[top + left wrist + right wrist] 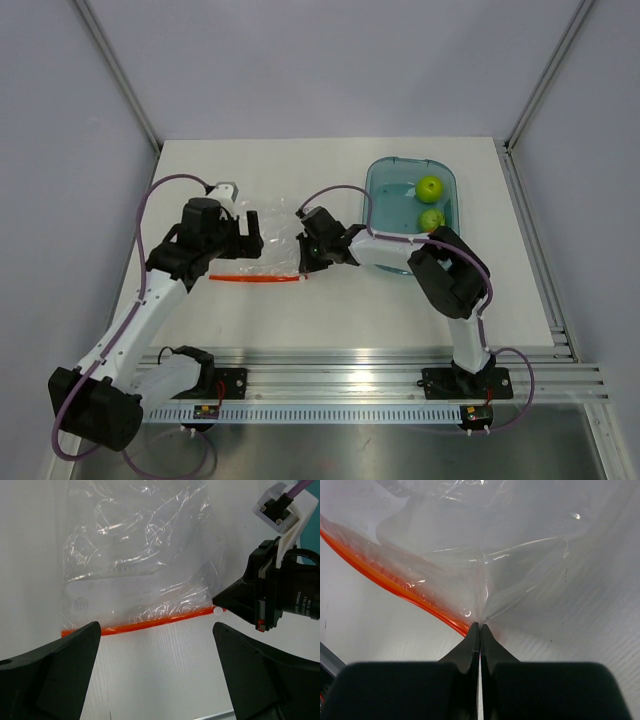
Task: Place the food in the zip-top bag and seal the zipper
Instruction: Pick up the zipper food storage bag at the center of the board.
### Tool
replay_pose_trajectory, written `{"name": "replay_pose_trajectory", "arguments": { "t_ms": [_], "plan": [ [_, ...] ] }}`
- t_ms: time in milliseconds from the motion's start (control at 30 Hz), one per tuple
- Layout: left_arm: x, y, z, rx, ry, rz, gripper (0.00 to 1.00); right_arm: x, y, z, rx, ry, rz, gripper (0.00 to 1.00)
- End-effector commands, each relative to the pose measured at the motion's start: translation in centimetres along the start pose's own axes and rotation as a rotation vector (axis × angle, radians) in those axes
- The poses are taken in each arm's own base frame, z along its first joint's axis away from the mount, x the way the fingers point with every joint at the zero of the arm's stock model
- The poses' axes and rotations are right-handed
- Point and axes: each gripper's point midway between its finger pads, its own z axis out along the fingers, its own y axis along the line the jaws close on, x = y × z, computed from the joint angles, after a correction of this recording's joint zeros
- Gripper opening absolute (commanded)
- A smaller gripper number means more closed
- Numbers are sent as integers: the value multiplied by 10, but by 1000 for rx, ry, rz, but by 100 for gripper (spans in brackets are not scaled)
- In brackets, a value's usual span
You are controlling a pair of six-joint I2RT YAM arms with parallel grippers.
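The clear zip-top bag lies flat on the white table between both arms, and nothing shows inside it. Its orange-red zipper runs along the near edge. My right gripper is shut on the bag's corner at the zipper's right end. My left gripper hovers wide open over the bag's left part, its fingers straddling the zipper without touching it. Two lime-green apples of the food sit in the tray.
A translucent teal tray stands at the back right, behind the right arm's elbow. An aluminium rail with the arm bases runs along the near edge. White walls close off the table's far and side edges.
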Motion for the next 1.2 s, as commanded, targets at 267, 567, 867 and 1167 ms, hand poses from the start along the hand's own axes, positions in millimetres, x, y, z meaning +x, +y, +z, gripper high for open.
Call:
{"name": "replay_pose_trajectory", "arguments": {
  "t_ms": [267, 567, 867, 1167],
  "plan": [
    [29, -32, 7, 150, 188, 129, 88, -52, 17, -92, -69, 29, -60, 0],
    [18, -50, -14, 178, 103, 244, 89, -61, 27, -162, -142, 69, -246, 0],
    [27, -73, -20, 243, 35, 412, 84, -44, 28, -179, -206, 139, -303, 0],
    [26, -88, -20, 345, -141, 496, 70, -25, 16, -190, -216, 206, -303, 0]
  ]
}}
